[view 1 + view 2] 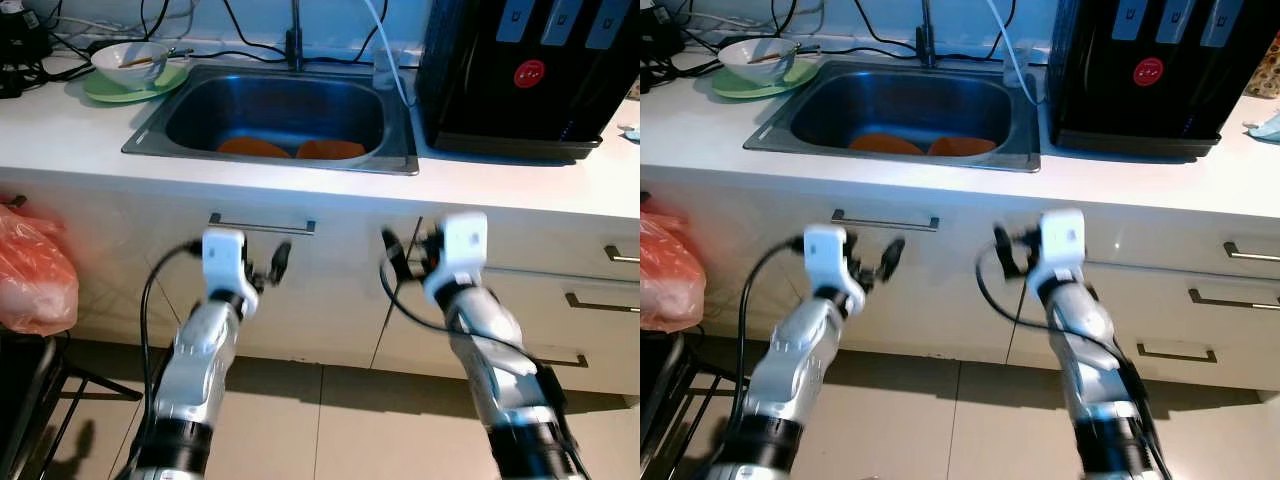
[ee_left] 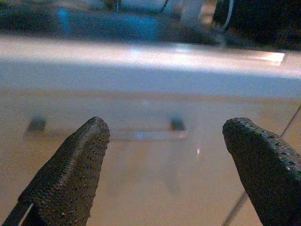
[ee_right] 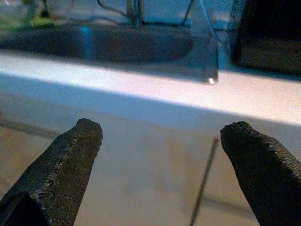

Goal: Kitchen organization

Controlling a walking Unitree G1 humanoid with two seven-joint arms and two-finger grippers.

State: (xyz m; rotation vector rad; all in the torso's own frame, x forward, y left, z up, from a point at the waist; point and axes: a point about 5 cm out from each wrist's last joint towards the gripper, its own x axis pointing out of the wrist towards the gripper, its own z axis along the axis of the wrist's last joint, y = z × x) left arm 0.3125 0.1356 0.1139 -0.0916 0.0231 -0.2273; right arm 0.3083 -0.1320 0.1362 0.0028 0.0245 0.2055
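The sink [image 1: 275, 115], a steel basin sunk into the white worktop [image 1: 60, 135], held two orange dishes [image 1: 290, 149] lying side by side on its bottom. A white bowl [image 1: 129, 62] sat on a green plate [image 1: 108, 92] at the sink's left, and a black water dispenser [image 1: 520, 70] stood on the worktop to its right. Below the worktop edge, both arms were raised in front of the cabinet fronts. The left claw [image 1: 272, 268] hung just under the cabinet handle [image 1: 262, 224], its fingers [image 2: 70, 169] spread wide and holding nothing. The right claw [image 1: 408, 258] was beside the seam between cabinet and drawers, fingers [image 3: 61, 169] likewise spread and empty. An orange plastic bag [image 1: 32, 270] hung at the far left.
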